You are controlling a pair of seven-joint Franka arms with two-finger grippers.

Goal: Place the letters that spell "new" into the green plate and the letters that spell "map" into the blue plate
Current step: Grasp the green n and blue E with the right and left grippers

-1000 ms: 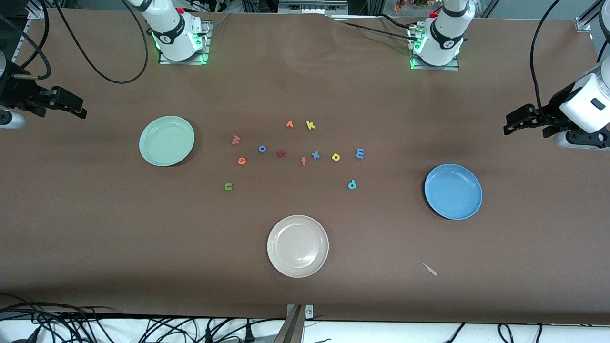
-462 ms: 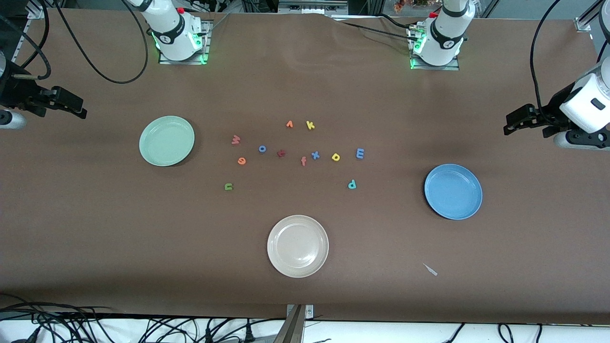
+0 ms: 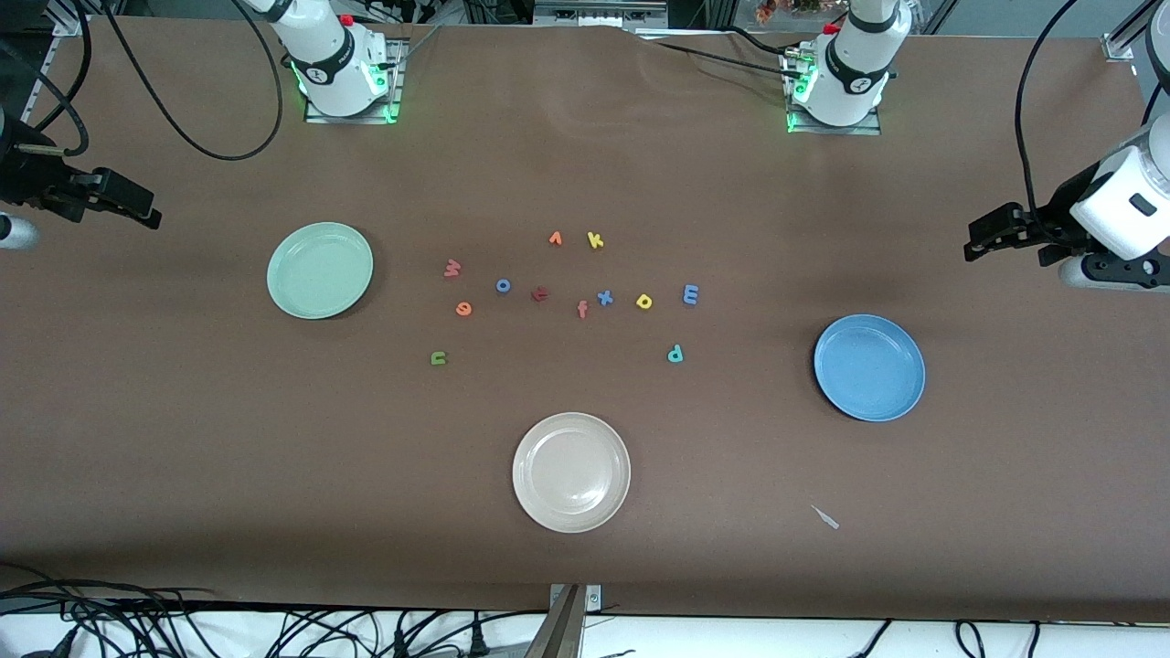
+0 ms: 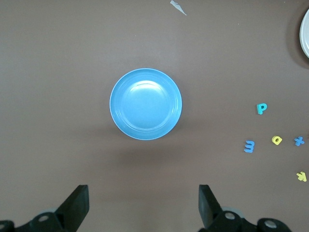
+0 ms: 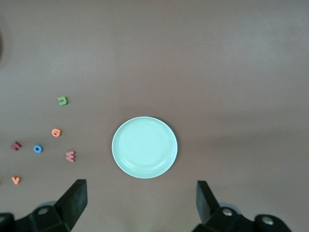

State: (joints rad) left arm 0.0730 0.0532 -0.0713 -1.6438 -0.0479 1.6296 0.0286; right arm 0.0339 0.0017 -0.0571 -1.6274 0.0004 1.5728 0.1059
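Observation:
The green plate [image 3: 320,270] [image 5: 144,147] lies empty toward the right arm's end, the blue plate [image 3: 869,367] [image 4: 146,104] empty toward the left arm's end. Between them lie the loose letters: salmon w [image 3: 452,268], orange e [image 3: 463,309], green n [image 3: 439,358], blue m [image 3: 691,293], yellow a [image 3: 644,302], teal p [image 3: 675,353]. My right gripper [image 3: 151,206] [image 5: 141,200] hangs open over bare table by the green plate. Beside the blue plate, my left gripper [image 3: 976,239] [image 4: 144,203] hangs open over bare table. Neither holds anything.
A beige plate [image 3: 571,472] sits empty nearest the front camera. Other letters lie among the task's: yellow k [image 3: 595,240], orange v [image 3: 555,238], blue x [image 3: 604,297], salmon f [image 3: 582,310], dark red t [image 3: 540,293], blue o [image 3: 503,285]. A small white scrap [image 3: 825,517] lies near the blue plate.
Both arms have shifted only very slightly at the table's ends. The letters and plates have not moved.

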